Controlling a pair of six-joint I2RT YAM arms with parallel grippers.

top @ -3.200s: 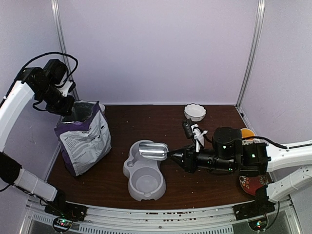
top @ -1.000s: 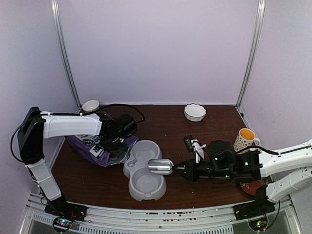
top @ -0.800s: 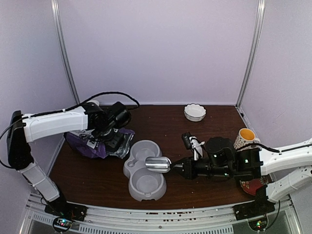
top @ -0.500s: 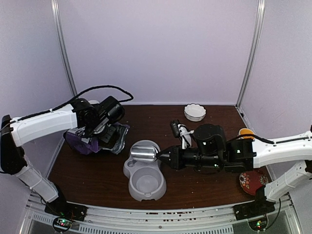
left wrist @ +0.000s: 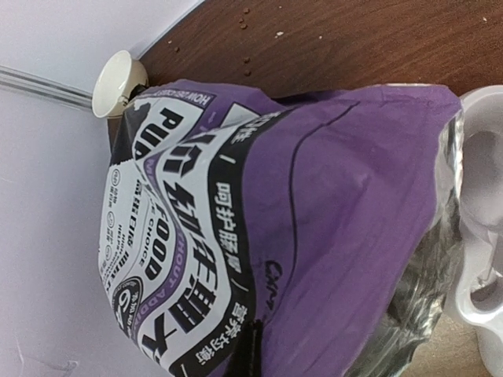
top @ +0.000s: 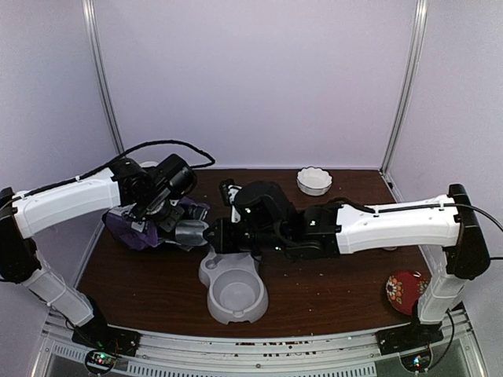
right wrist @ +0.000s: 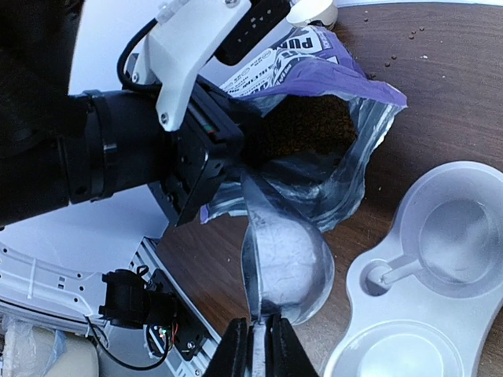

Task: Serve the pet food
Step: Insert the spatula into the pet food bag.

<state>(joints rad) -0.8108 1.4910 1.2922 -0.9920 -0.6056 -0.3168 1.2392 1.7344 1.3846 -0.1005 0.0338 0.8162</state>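
The bag (right wrist: 314,72) lies on its side at the table's left, and its open mouth faces the scoop (right wrist: 287,263). The left gripper (right wrist: 228,153) is clamped on the upper edge of that mouth and holds it open. The right gripper (right wrist: 256,345) is closed on the scoop's handle, so the right arm is the one placed to dig. The scoop's long axis runs from the handle straight toward the mouth. Its tip is at the foil lip, and its hollow looks bare. The kibble (right wrist: 302,122) is a dark mass deeper in the bag, directly ahead of the tip, so the coming move is probably a push along that axis. The bowl (right wrist: 428,302) sits just beside the scoop, on the side away from the bag. No kibble shows in either hollow, and a few stray pellets (right wrist: 416,35) lie on the table beyond the bag.
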